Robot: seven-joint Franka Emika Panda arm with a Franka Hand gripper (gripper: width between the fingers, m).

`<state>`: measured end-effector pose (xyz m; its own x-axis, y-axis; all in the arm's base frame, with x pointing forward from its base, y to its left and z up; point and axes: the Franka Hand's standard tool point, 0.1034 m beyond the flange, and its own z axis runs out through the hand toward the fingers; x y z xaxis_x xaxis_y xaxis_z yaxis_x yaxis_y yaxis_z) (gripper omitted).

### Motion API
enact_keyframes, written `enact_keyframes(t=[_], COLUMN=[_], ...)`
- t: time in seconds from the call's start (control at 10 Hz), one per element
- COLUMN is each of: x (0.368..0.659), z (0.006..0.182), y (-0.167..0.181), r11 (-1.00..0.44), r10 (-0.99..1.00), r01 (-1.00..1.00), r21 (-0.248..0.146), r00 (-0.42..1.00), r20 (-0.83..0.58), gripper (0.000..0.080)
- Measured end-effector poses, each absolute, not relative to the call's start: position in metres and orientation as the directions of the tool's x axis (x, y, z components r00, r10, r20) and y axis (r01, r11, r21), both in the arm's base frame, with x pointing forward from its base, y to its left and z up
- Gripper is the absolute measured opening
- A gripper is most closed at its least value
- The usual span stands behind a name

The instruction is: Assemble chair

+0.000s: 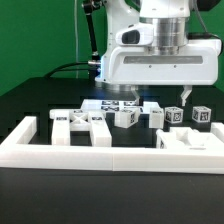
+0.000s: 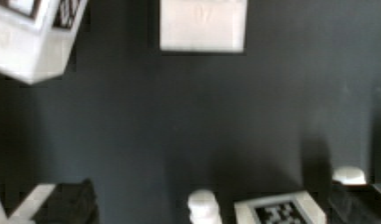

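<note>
Behind the long white plastic border frame [image 1: 110, 152], near its end at the exterior view's right, a small white tag-marked chair block [image 1: 176, 116] is found directly beneath the white two-finger gripper [image 1: 181, 97], whose fingers are held apart, empty, above it.

front exterior, overhead wrist, chair parts [image 1: 125, 117] [image 2: 201, 25] shared

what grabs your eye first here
The bulky white robot arm looms over the black table. Below it, small white blocky chair parts with black-and-white tags sit in a row, behind a long white border frame in the foreground.
</note>
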<state>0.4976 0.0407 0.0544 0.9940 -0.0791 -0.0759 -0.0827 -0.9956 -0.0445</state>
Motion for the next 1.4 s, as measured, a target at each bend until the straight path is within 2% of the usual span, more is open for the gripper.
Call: enact_keyframes(t=[0.3,0.9,1.2,1.4], x=[0.499,0.487,0.478,0.48], z=[0.055,0.049,0.041,0.033], y=[0.041,0.036,0.043,0.042], r11=[-0.996,-0.996,-0.996,-0.996], r10=[-0.07,-0.005,0.018,0.021], r01=[-0.075,-0.048,-0.044,-0.046], r21=[-0.046,-0.072,-0.077,-0.078], r00=[0.992,0.861,0.751,0.72], r20=[-0.106,-0.509,-0.66,-0.694], gripper=[0.0649,0.0649,0.0649,0.0649])
